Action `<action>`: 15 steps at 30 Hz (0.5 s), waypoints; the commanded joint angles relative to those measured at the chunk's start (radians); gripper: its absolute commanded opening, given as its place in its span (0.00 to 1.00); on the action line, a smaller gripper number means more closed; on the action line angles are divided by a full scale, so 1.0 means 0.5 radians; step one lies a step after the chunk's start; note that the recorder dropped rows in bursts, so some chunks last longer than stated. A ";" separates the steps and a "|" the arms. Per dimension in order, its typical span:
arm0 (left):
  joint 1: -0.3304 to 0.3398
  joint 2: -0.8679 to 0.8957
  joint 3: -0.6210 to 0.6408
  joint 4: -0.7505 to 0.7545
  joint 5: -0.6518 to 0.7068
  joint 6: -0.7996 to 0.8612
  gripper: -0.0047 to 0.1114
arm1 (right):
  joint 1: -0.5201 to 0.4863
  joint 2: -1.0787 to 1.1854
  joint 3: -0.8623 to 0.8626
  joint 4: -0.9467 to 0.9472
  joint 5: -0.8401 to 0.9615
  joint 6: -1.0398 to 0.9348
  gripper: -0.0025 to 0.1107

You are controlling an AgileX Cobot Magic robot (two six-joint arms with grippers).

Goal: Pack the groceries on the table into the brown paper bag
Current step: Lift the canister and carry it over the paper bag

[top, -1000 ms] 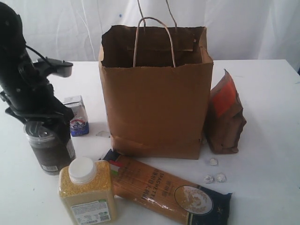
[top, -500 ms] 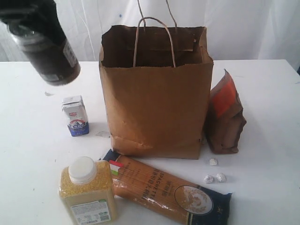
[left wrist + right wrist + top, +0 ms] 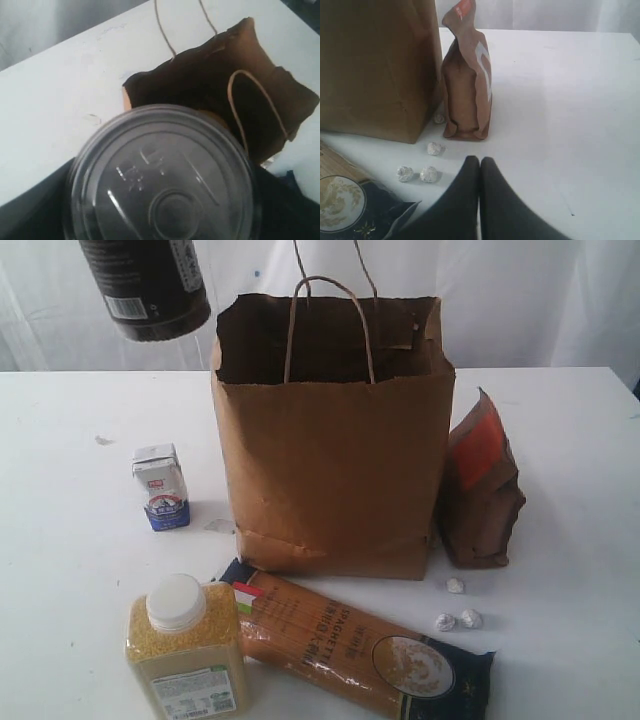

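One pull-tab tin [image 3: 145, 285] sits gripped within the left claw [image 3: 160, 215], aloft.

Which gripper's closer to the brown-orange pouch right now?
Right. The right gripper, shut, is held above the table, facing the brown-orange pouch from some way off. The left gripper holds the pull-tab tin high up, on the other side of the brown paper bag.
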 commanded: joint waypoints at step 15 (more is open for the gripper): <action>-0.164 0.323 -0.308 -0.234 0.066 0.198 0.04 | -0.006 -0.011 0.004 -0.008 -0.012 0.000 0.02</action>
